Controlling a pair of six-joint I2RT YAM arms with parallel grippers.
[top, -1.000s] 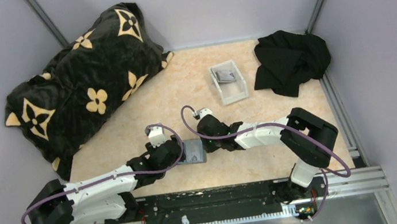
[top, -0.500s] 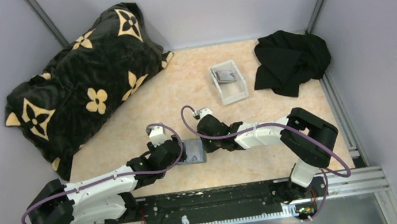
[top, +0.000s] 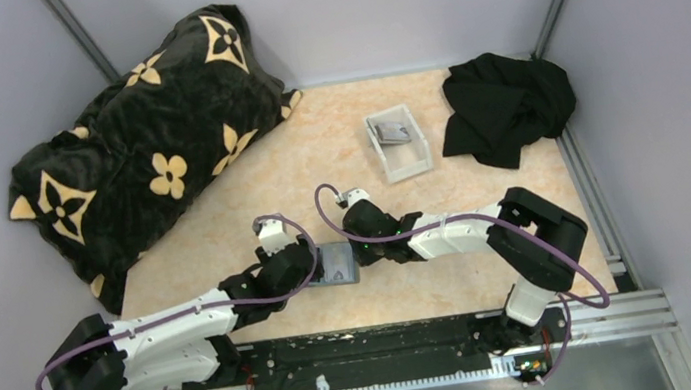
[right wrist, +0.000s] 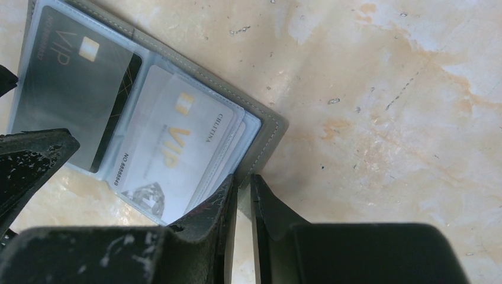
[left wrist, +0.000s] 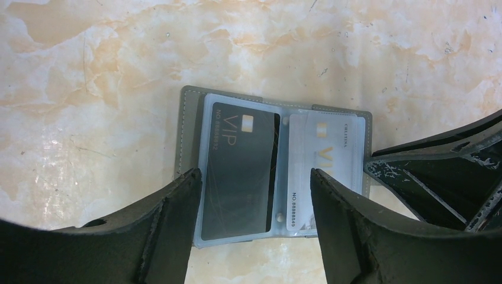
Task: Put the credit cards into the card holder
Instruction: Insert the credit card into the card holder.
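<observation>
Here left fingers (left wrist: pixel 166 236) spread over the card holder (left wrist: pixel 189 130), right fingers (right wrist: pixel 216 213) pinch its edge; tray (top: pixel 407 159) well apart.

The marbled tan surface (top: pixel 319 173) carried an open grey holder (top: pixel 337 264) lying flat near its front edge, a white tray (top: pixel 409 168) further back, a crumpled black cloth (top: pixel 507 108) far right, and a flowered black bundle (top: pixel 138 142), perhaps a cushion, far left.
</observation>
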